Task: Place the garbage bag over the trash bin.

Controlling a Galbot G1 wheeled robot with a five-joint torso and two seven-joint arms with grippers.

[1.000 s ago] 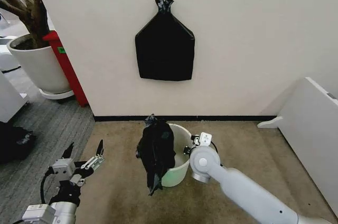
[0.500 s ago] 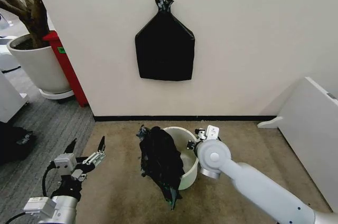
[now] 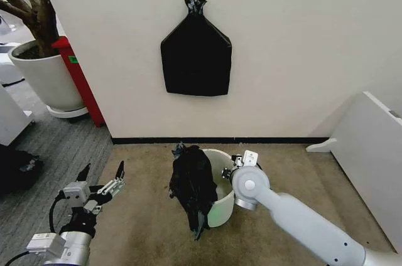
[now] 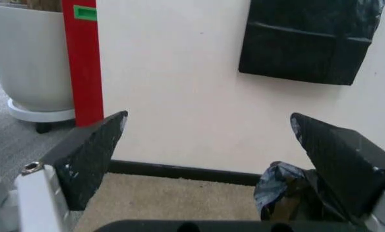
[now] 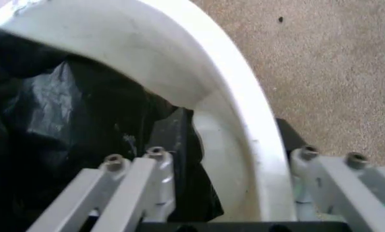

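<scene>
The cream-white trash bin point(image 3: 220, 200) stands on the tan carpet near the wall. The black garbage bag point(image 3: 191, 187) is bunched over the bin's left rim and hangs down its outer side to about floor level; part of it lies inside the bin point(image 5: 63, 121). My right gripper point(image 3: 236, 164) straddles the bin's right rim point(image 5: 244, 116), one finger inside against the bag and one outside, closing on the wall. My left gripper point(image 3: 100, 177) hovers open to the bin's left, empty, with the bag's top point(image 4: 286, 191) showing between its fingers point(image 4: 89, 154).
A flat black bundle point(image 3: 196, 59) hangs on the wall above the bin. A large white plant pot point(image 3: 44, 78) and a red stand point(image 3: 78, 78) are at the far left. A white panel point(image 3: 370, 153) lies at the right. Open carpet surrounds the bin.
The right arm has shifted the bin slightly right. The bag swung out and low half a second ago and now hangs closer to the bin. The left gripper shifted a little.
</scene>
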